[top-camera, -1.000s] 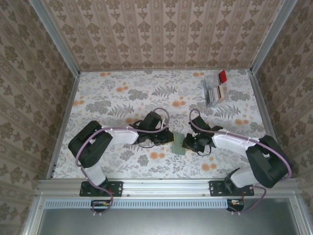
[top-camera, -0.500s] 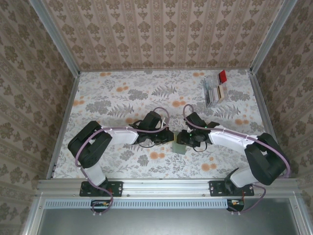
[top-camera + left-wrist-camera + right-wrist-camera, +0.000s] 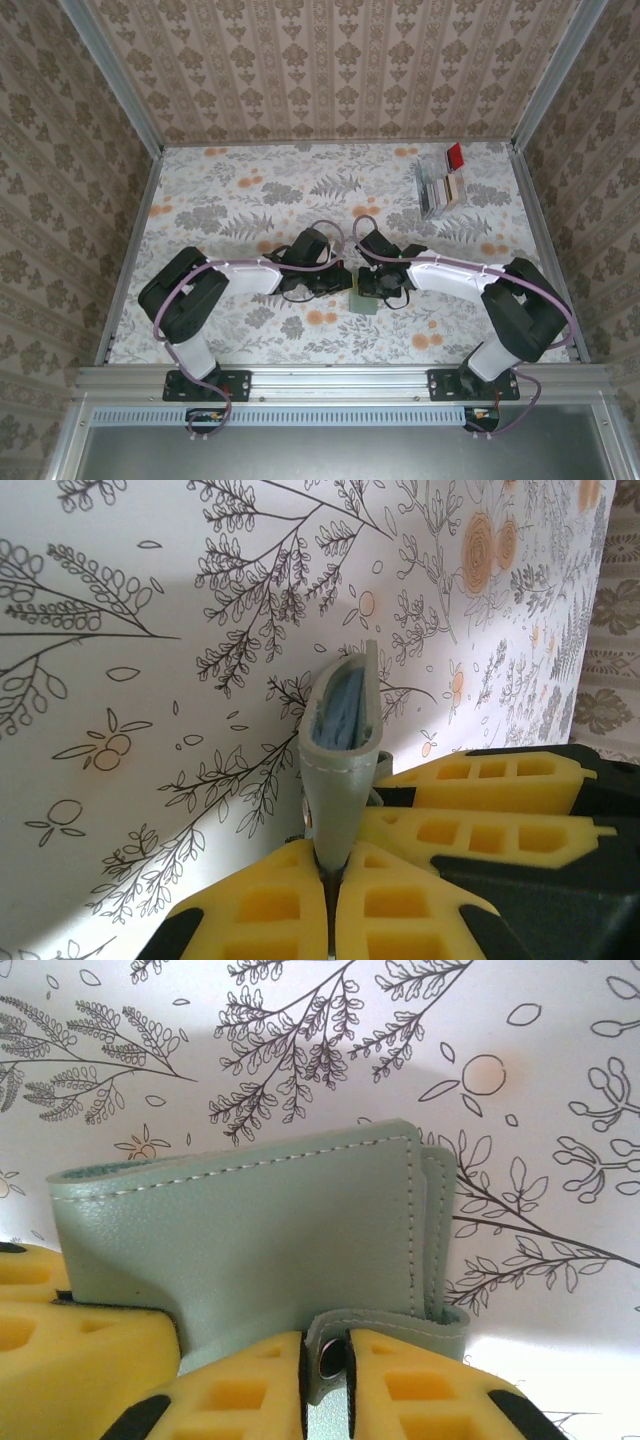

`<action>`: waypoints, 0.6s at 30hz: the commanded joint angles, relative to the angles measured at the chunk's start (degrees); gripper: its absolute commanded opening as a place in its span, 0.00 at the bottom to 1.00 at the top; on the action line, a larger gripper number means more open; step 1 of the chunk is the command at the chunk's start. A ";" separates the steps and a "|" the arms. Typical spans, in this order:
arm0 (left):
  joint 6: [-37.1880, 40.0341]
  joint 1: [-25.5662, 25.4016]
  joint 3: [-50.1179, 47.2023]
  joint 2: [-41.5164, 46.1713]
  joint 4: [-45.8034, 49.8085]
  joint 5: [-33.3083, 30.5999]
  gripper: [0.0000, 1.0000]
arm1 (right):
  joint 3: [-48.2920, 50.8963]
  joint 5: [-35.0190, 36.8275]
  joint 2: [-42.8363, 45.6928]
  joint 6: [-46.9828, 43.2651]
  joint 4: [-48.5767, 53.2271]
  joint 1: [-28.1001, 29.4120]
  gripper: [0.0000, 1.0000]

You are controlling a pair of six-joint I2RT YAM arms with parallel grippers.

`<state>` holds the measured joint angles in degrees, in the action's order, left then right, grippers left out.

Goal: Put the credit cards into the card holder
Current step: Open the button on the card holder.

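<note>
My left end effector (image 3: pixel 330 868) is pinched shut on the edge of the one sage-green card holder (image 3: pixel 343 745), which sits near the middle of the table (image 3: pixel 240 200). My right end effector (image 3: pixel 325 1358) is clamped on the holder's snap strap. Far right, one clear tray (image 3: pixel 430 208) holds the credit cards (image 3: pixel 445 187), too small to count. The table is floral and the walls (image 3: pixel 330 70) are patterned.

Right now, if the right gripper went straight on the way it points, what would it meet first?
The sage-green stitched leather card holder: the right gripper pinches its snap tab, with the body directly ahead. Beyond that probably lies the floral tablecloth, though depth is unclear.
</note>
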<state>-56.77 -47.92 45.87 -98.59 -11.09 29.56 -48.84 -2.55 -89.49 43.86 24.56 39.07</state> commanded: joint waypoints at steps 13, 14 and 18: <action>2.67 1.60 -2.67 3.98 -0.70 1.91 0.00 | 3.99 7.62 3.90 0.00 9.67 -6.00 0.15; 2.63 1.62 -2.72 4.03 -0.85 1.76 0.00 | 4.01 7.51 3.86 -0.20 9.67 -6.11 0.15; 2.69 1.73 -2.46 3.75 -0.63 1.80 0.00 | 3.59 7.36 3.94 -0.70 10.03 -6.37 0.22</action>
<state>-55.68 -46.68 43.57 -96.25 -12.34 30.41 -45.25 2.72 -86.35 43.57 31.77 32.82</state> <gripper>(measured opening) 0.051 0.208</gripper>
